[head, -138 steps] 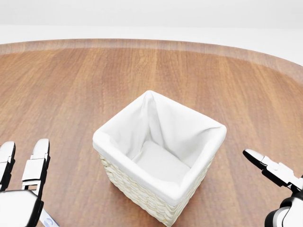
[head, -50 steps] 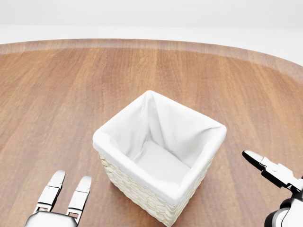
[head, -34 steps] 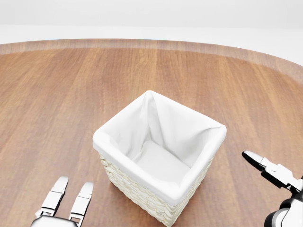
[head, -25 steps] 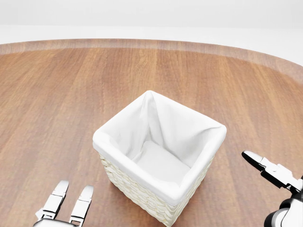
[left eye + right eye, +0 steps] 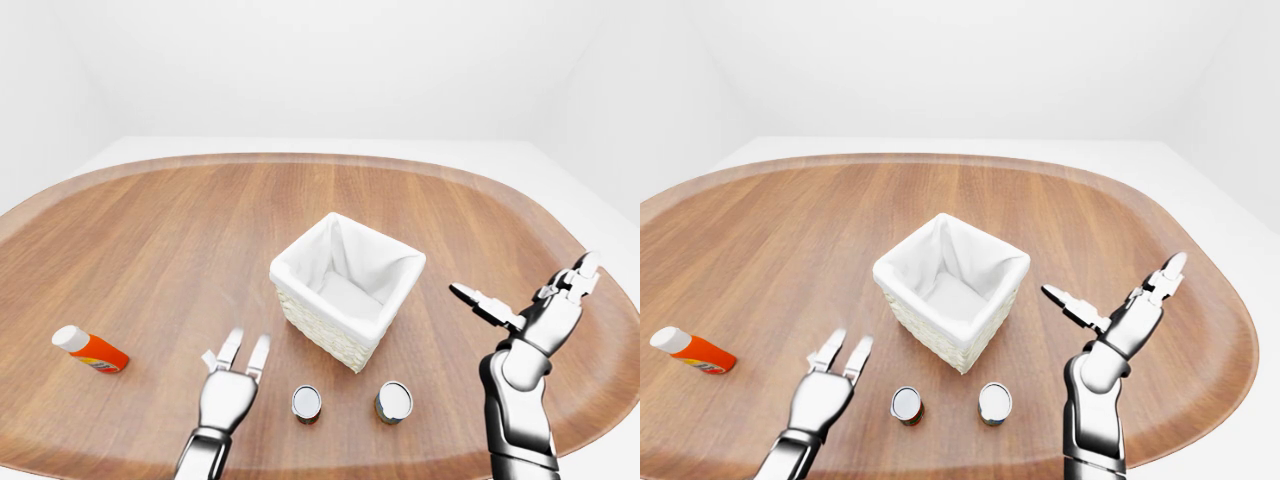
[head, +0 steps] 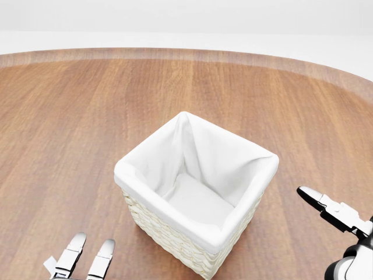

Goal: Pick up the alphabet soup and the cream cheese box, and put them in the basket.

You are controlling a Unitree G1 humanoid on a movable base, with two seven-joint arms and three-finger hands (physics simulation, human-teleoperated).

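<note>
Two white, black-jointed arms ending in three-finger hands

The left hand (image 5: 228, 385) has a smooth, plain white palm block and slim, boxy white fingers (image 5: 259, 352) built of short segments with dark seams at the joints. The right hand (image 5: 535, 312) shares that plain white finish, its fingers tipped in the same white, black showing in the gaps between links. The right forearm (image 5: 520, 425) is a rounded, swollen shell that narrows to a ringed wrist joint, with dark bands where the sections meet. No cables, screws or markings can be made out
</note>
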